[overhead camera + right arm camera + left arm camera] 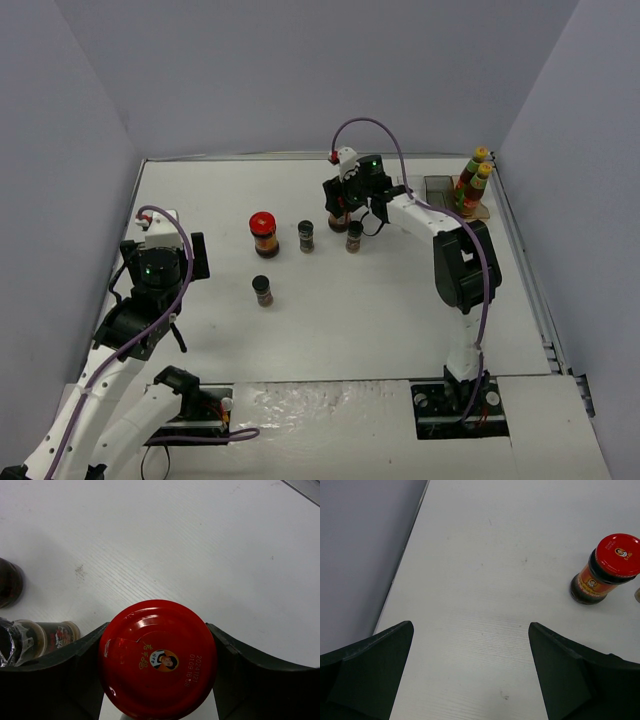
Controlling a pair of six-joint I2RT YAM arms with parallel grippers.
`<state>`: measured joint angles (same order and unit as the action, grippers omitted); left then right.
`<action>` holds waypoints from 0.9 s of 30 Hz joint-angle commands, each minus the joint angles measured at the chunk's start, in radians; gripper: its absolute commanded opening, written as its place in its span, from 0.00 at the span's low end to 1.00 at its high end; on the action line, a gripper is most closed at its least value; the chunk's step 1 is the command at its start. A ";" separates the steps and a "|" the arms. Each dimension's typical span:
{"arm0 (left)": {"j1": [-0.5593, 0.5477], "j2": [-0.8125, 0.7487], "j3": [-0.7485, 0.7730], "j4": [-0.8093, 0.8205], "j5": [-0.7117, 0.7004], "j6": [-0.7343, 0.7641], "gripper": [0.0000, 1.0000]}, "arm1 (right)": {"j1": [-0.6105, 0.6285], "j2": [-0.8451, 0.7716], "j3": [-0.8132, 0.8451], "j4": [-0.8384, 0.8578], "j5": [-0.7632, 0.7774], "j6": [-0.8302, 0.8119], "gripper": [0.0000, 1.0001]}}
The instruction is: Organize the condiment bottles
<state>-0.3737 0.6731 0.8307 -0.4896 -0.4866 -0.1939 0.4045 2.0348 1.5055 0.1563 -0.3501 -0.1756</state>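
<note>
The right arm reaches forward, wrist bent downward, left of the tray. The right gripper clasps a red-lidded jar by its lid. The jar is upright, lid up, axis vertical. Far left of the tray, the left gripper gapes wide.

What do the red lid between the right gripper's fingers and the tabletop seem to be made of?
The red lid: glossy, likely painted metal, possibly plastic; it shows sharp highlights and a printed portrait and date. The tabletop: matte white with fine grain lines, likely laminate or painted board.
</note>
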 commanded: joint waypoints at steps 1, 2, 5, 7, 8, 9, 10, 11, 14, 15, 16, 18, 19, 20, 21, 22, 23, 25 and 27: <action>0.005 0.002 0.021 0.054 -0.001 0.007 0.97 | -0.047 -0.165 0.032 0.078 0.069 0.036 0.00; 0.004 0.001 0.021 0.054 -0.002 0.007 0.97 | -0.058 -0.174 0.032 0.081 0.073 0.042 0.00; 0.005 -0.001 0.021 0.054 0.000 0.007 0.97 | -0.119 -0.247 0.035 0.103 0.111 0.087 0.00; 0.004 -0.001 0.022 0.053 0.002 0.007 0.97 | -0.172 -0.278 0.035 0.106 0.142 0.105 0.00; 0.004 -0.002 0.022 0.053 0.003 0.006 0.97 | -0.195 -0.288 0.033 0.106 0.160 0.115 0.00; 0.004 -0.002 0.022 0.053 0.004 0.006 0.97 | -0.217 -0.298 0.031 0.106 0.179 0.125 0.00; 0.004 -0.003 0.022 0.054 0.005 0.005 0.97 | -0.240 -0.308 0.029 0.106 0.197 0.134 0.00; 0.004 -0.003 0.022 0.054 0.006 0.005 0.97 | -0.280 -0.314 0.026 0.106 0.208 0.146 0.00; 0.004 -0.005 0.024 0.052 0.009 0.005 0.97 | -0.358 -0.313 0.018 0.106 0.243 0.170 0.00; 0.004 -0.006 0.024 0.052 0.008 0.005 0.97 | -0.377 -0.309 0.017 0.107 0.249 0.173 0.00; 0.004 -0.006 0.024 0.052 0.007 0.005 0.97 | -0.388 -0.304 0.018 0.108 0.245 0.174 0.00; 0.004 -0.006 0.024 0.052 0.007 0.005 0.97 | -0.418 -0.291 0.022 0.110 0.238 0.174 0.00; 0.004 -0.006 0.024 0.052 0.008 0.005 0.97 | -0.440 -0.282 0.024 0.112 0.238 0.174 0.00; 0.004 -0.006 0.023 0.052 0.008 0.005 0.97 | -0.448 -0.273 0.026 0.118 0.241 0.174 0.00; 0.004 -0.006 0.022 0.052 0.008 0.005 0.97 | -0.457 -0.264 0.027 0.124 0.242 0.174 0.00; 0.004 -0.007 0.022 0.052 0.009 0.005 0.97 | -0.465 -0.259 0.028 0.128 0.240 0.174 0.00; 0.004 -0.007 0.022 0.052 0.009 0.005 0.97 | -0.469 -0.253 0.028 0.135 0.240 0.175 0.00; 0.004 -0.009 0.022 0.052 0.008 0.005 0.97 | -0.478 -0.230 0.030 0.146 0.244 0.174 0.00; 0.004 -0.009 0.022 0.052 0.006 0.006 0.97 | -0.482 -0.205 0.038 0.147 0.246 0.174 0.00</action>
<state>-0.3737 0.6634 0.8307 -0.4896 -0.4821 -0.1936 -0.0798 1.8266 1.4994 0.1250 -0.1043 -0.0180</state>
